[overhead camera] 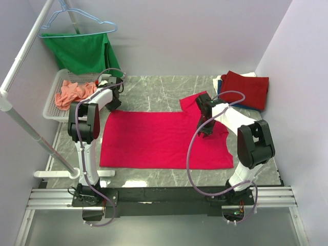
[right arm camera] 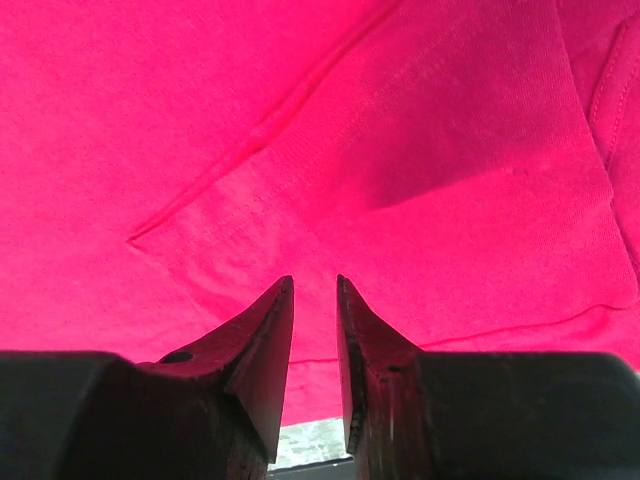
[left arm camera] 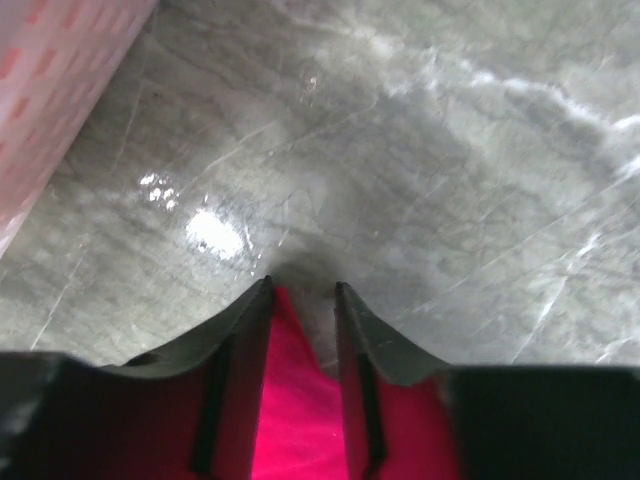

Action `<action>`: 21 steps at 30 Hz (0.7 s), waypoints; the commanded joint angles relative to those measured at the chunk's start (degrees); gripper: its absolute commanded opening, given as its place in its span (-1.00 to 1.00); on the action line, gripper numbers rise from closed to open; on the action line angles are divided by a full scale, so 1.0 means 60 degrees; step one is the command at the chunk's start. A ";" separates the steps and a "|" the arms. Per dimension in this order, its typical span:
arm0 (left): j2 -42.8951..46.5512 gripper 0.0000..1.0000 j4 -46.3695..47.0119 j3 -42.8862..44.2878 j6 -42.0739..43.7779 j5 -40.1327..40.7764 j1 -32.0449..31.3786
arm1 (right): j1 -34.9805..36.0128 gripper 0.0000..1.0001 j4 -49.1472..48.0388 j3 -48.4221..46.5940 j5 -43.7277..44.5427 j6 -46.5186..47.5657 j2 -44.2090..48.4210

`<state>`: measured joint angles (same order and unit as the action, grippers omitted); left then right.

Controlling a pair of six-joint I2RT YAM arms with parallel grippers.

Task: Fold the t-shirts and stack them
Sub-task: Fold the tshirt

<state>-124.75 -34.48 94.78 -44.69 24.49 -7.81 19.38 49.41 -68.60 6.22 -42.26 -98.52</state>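
A bright pinkish-red t-shirt (overhead camera: pixel 159 141) lies spread flat across the middle of the table. My left gripper (overhead camera: pixel 114 104) is down at its far left corner. In the left wrist view the corner of the pinkish-red t-shirt (left arm camera: pixel 290 400) lies between the jaws of the left gripper (left arm camera: pixel 302 290), which stand apart on the marble. My right gripper (overhead camera: pixel 204 129) hangs over the shirt's right part, below a sleeve (overhead camera: pixel 197 100). In the right wrist view the right gripper (right arm camera: pixel 315 282) shows a narrow gap, with flat cloth (right arm camera: pixel 300 120) behind it. A salmon-orange t-shirt (overhead camera: pixel 72 92) lies crumpled in a basket.
A white basket (overhead camera: pixel 50 108) sits at the far left beside a slanted white pole (overhead camera: pixel 31 134). A green cloth (overhead camera: pixel 84 51) hangs on a hanger above it. Folded shirts are stacked at the far right, a dark red one (overhead camera: pixel 247 88) on top.
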 commanded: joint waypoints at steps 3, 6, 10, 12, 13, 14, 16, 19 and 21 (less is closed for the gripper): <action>-0.0170 -0.36 -0.0508 0.0375 0.0050 -0.0068 0.0013 | 0.0038 -0.39 0.0276 -0.0491 0.0253 0.0042 -0.0206; -0.0156 -0.48 -0.0625 0.0331 0.0065 0.0005 0.0013 | 0.0037 -0.41 0.0305 -0.0506 0.0253 0.0041 -0.0264; -0.0068 -0.73 -0.0743 0.0287 0.0080 0.0180 0.0013 | 0.0052 -0.41 0.0320 -0.0564 0.0267 0.0012 -0.0338; -0.0039 -0.96 -0.0772 0.0258 0.0094 0.0254 0.0013 | 0.0052 -0.42 0.0335 -0.0623 0.0282 0.0012 -0.0381; -0.0010 -0.98 -0.0845 0.0243 0.0080 0.0370 0.0013 | 0.0023 -0.42 0.0349 -0.0666 0.0311 0.0012 -0.0396; 0.0020 -0.98 -0.0874 0.0228 0.0080 0.0444 0.0013 | 0.0037 -0.42 0.0378 -0.0754 0.0355 0.0012 -0.0440; 0.0122 -0.98 -0.0933 0.0155 0.0036 0.0561 0.0013 | 0.0037 -0.42 0.0408 -0.0958 0.0413 0.0012 -0.0528; 0.0356 -0.98 -0.0933 0.0024 0.0080 0.0839 0.0013 | 0.0008 -0.42 0.0437 -0.1411 0.0516 0.0012 -0.0703; 0.0473 -0.98 -0.0948 -0.0050 0.0167 0.0986 0.0013 | -0.0094 -0.42 0.0438 -0.1734 0.0647 0.0012 -0.0908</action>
<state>-124.77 -38.33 95.09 -44.40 27.16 -7.84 19.38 51.72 -73.71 7.22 -42.28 -102.06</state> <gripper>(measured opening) 0.022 0.290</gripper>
